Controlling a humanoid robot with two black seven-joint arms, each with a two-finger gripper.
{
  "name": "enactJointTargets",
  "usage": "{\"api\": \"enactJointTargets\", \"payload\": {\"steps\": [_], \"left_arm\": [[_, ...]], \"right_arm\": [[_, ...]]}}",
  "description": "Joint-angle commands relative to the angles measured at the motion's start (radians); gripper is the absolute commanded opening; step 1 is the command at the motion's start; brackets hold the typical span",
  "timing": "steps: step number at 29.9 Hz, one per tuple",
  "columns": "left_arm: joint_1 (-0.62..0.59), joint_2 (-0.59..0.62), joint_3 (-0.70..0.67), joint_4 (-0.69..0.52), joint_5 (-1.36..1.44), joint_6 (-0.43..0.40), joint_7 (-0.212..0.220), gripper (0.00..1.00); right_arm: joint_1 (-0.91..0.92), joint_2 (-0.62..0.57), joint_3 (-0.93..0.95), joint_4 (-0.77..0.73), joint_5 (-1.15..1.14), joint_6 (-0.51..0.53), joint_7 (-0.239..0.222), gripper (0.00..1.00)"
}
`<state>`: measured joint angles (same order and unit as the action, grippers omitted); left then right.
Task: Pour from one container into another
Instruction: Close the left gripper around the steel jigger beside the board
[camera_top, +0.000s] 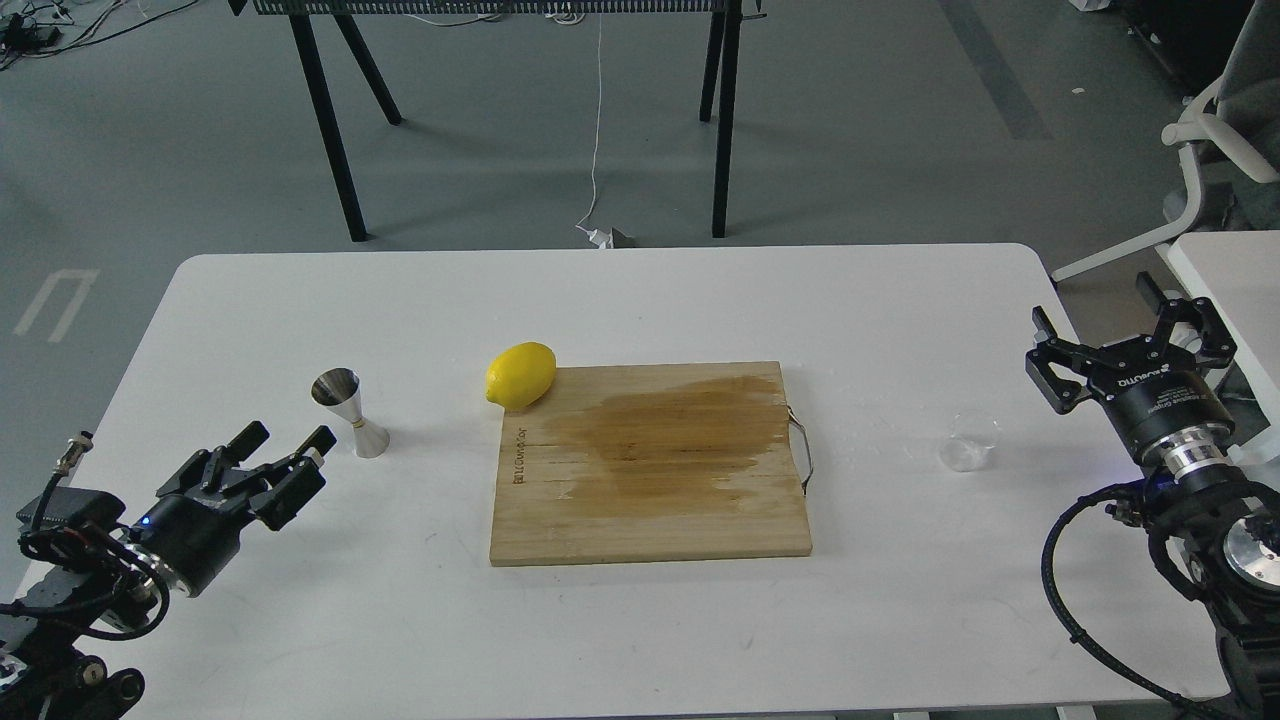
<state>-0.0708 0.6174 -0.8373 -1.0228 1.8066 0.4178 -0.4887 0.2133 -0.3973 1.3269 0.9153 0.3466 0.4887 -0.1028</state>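
A tiny clear glass cup (969, 440) stands upright on the right side of the white table (620, 300). A shiny steel hourglass jigger (351, 412) stands upright on the left side. My left gripper (285, 448) is open, low over the table just below and left of the jigger, apart from it. My right gripper (1125, 333) is open and empty, up and to the right of the glass cup, not touching it.
A wooden cutting board (650, 465) with a dark wet stain and a metal handle lies mid-table. A yellow lemon (520, 375) rests at its far left corner. A second white table (1225, 270) and an office chair (1225, 140) stand right; black trestle legs (335, 140) behind.
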Motion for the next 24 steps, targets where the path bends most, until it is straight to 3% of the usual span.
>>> {"api": "enactJointTargets", "payload": {"steps": [1, 24], "left_arm": [[-0.03, -0.036, 0.021, 0.017, 0.0, -0.004, 0.0, 0.99], [-0.193, -0.163, 0.133, 0.274, -0.009, -0.007, 0.0, 0.99]], "right_arm": [[0.0, 0.0, -0.002, 0.001, 0.0, 0.0, 0.0, 0.99], [-0.008, -0.001, 0.005, -0.001, 0.0, 0.0, 0.0, 0.99]]}}
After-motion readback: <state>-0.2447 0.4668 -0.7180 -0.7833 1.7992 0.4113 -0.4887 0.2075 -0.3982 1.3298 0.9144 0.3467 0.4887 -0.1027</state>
